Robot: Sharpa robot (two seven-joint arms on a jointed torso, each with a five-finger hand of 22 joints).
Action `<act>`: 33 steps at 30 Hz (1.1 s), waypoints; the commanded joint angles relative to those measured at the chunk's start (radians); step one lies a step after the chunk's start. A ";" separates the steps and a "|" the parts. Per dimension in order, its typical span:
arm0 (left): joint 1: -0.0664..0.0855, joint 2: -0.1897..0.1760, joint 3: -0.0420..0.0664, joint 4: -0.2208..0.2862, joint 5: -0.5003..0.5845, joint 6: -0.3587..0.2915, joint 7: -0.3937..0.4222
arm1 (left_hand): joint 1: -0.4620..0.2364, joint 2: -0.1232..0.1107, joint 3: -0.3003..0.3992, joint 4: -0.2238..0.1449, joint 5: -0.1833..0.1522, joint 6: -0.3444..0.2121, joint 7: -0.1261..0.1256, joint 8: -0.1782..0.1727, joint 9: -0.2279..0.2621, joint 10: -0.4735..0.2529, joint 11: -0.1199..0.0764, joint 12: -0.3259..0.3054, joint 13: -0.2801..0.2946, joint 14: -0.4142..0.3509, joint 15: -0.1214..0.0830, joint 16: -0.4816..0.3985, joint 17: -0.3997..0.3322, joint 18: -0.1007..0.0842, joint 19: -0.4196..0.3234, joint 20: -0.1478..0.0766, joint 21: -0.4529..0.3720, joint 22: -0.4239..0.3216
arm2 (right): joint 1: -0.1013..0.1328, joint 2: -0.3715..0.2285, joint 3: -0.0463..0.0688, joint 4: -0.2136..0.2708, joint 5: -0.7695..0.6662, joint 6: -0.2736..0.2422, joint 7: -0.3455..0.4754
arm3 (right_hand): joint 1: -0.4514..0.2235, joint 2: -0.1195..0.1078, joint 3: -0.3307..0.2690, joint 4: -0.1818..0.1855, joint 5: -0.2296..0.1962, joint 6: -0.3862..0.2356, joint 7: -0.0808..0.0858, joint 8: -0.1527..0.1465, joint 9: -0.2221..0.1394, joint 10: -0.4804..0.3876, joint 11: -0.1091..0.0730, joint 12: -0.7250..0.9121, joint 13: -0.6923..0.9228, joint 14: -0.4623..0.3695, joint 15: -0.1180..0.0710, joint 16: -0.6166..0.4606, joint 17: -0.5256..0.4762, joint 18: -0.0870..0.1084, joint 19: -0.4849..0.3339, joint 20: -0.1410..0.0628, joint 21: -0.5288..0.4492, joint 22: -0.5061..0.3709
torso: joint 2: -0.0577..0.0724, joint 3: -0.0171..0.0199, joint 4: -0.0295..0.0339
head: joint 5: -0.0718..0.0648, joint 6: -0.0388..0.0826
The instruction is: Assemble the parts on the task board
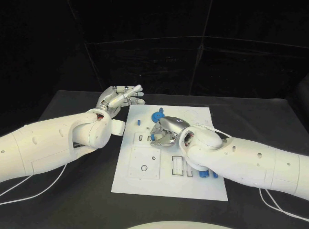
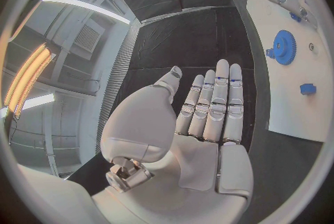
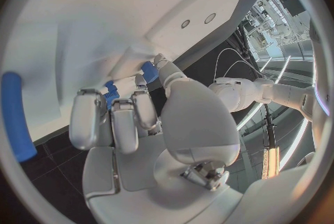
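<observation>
One small blue part [image 3: 111,93] sits pinched in the right hand [image 1: 165,133], low over the middle of the task board [image 1: 196,186], below the blue gear [image 1: 158,115]. Left hand [image 1: 120,98] hovers flat and empty off the board's far-left corner. Advice: align square over the slot, press straight down, don't release early.

right hand [image 1: 166,131] blocks task board [image 1: 196,183] centre; blue gear [image 1: 158,116] just beyond; near left corner open
</observation>
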 commanded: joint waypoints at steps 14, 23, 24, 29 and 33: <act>0.002 0.000 0.001 -0.021 -0.010 0.041 -0.018 | 0.005 0.004 0.000 -0.008 0.002 0.009 -0.003 -0.004 0.000 0.010 -0.001 -0.004 0.000 0.007 -0.002 -0.004 0.005 0.007 0.013 -0.002 -0.005 -0.001 | 0.004 -0.071 0.000 0.078 0.031 -0.074 0.216 | 0.048 -0.007 -0.070 0.016 0.037 -0.094 0.020 -0.004 -0.001 -0.047 0.018 -0.046 -0.061 0.074 0.021 -0.007 0.119 -0.006 -0.003 0.020 -0.010 -0.010 | -0.003 0.0006 -0.0014 | 0.003 0.008; 0.002 -0.009 0.001 -0.054 -0.202 0.169 -0.155 | -0.010 -0.004 -0.001 0.005 0.001 0.090 -0.051 0.015 0.005 0.179 -0.067 0.035 0.024 0.321 -0.094 0.168 0.140 0.006 0.240 -0.095 0.134 0.058 | 0.096 -0.214 0.019 0.191 0.265 -0.043 0.368 | 0.059 0.008 -0.095 0.028 0.056 -0.087 0.017 0.019 0.004 -0.050 0.017 -0.047 -0.067 0.065 0.021 -0.023 0.087 0.001 -0.022 0.022 -0.029 -0.048 | -0.009 0.0029 -0.0019 | 0.003 0.023; 0.003 -0.010 0.001 -0.056 -0.241 0.192 -0.183 | -0.013 -0.007 -0.001 0.008 0.001 0.103 -0.062 0.019 0.007 0.210 -0.082 0.044 0.032 0.361 -0.109 0.210 0.171 0.007 0.270 -0.107 0.160 0.072 | 0.112 -0.230 0.023 0.192 0.313 -0.036 0.372 | 0.063 0.014 -0.096 0.028 0.061 -0.084 0.016 0.023 0.004 -0.050 0.016 -0.047 -0.068 0.064 0.021 -0.025 0.081 0.003 -0.026 0.022 -0.034 -0.056 | -0.012 0.0033 -0.0021 | 0.004 0.025; 0.019 -0.015 0.001 -0.055 -0.461 0.283 -0.360 | -0.023 -0.030 -0.001 0.025 0.001 0.168 -0.106 0.031 0.022 0.338 -0.138 0.092 0.096 0.400 -0.157 0.825 0.762 0.005 0.360 -0.164 0.306 0.158 | 0.176 -0.297 0.039 0.171 0.466 -0.024 0.376 | 0.066 0.029 -0.101 0.033 0.069 -0.078 0.013 0.035 0.005 -0.055 0.013 -0.054 -0.078 0.059 0.018 -0.036 0.061 0.008 -0.038 0.019 -0.048 -0.083 | -0.028 0.0080 -0.0049 | 0.009 0.017; 0.039 -0.014 0.001 -0.051 -0.611 0.333 -0.520 | -0.037 -0.042 -0.016 0.041 0.001 0.228 -0.146 0.074 0.058 0.404 -0.170 0.186 0.174 0.417 -0.183 1.115 1.069 -0.002 0.389 -0.187 0.433 0.255 | 0.203 -0.330 0.052 0.124 0.556 -0.027 0.375 | 0.067 0.037 -0.106 0.036 0.077 -0.075 0.011 0.041 0.006 -0.055 0.011 -0.055 -0.080 0.059 0.016 -0.038 0.058 0.008 -0.039 0.018 -0.051 -0.087 | -0.043 0.0126 -0.0115 | 0.017 0.008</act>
